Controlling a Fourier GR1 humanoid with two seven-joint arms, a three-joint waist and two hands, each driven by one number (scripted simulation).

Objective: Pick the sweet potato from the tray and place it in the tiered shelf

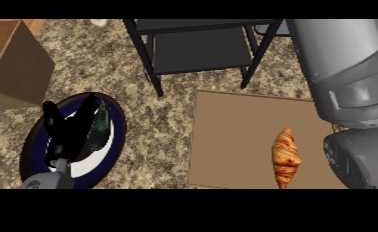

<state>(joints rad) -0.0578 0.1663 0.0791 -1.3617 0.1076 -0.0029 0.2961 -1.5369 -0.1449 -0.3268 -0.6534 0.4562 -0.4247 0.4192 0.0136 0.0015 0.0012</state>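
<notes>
A brown tray (229, 141) lies flat on the counter at the right. On it lies an orange-brown ridged item (286, 157) that looks like a croissant, lengthwise, near the tray's right side. The black tiered shelf (199, 51) stands behind the tray at the top centre, its dark shelves bare. My right forearm (339, 66) fills the right edge, coming down over the tray's right rim. A grey part of the right arm (353, 162) hangs just right of the item, apart from it. My left hand (70, 131) rests open, fingers up, over a plate at the lower left.
A plate (33, 146) with a dark blue rim and white middle lies at the lower left, a dark green thing (100, 122) on it. A brown cardboard box (22, 66) stands at the left edge. Speckled counter (159, 126) separates plate and tray.
</notes>
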